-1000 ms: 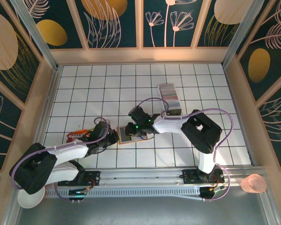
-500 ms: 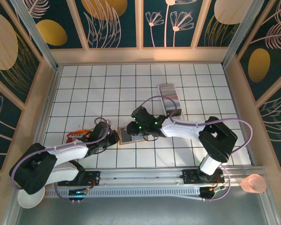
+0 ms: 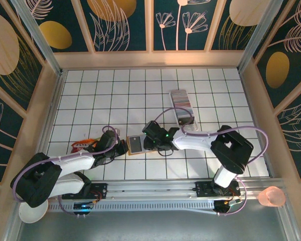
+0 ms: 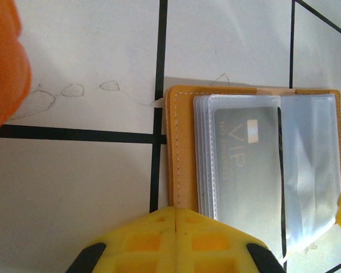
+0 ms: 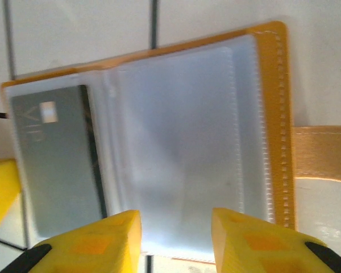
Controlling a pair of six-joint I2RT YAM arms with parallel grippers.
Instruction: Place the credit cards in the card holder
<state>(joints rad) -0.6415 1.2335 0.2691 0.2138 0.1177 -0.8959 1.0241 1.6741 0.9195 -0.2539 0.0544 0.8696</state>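
Down at the near edge of the tabletop, both arms reach in from their bases. A white dish sits off the near left corner and a pink cup off the near right. Just in from that edge, left of centre, the card holder lies open and flat on the white grid.

The left gripper is at its left side. On the left wrist camera its yellow fingers are pressed together with no gap, gripping nothing, tips lying over the leather border. One grey card sits inside a clear sleeve there. A red-orange packet lies beside that arm, toward the left edge.

On the other side, the right gripper hovers at the holder's right half. The right wrist view shows its fingers parted a modest way, nothing between them, above the clear sleeves. The clasp tab sticks out flat to one side.

Further out, right of centre, the clear tray runs toward the far edge, well apart from the holder, with the credit cards in a row on edge inside. The right arm's forearm lies between holder and tray, and a purple cable arcs across the tray's near end.
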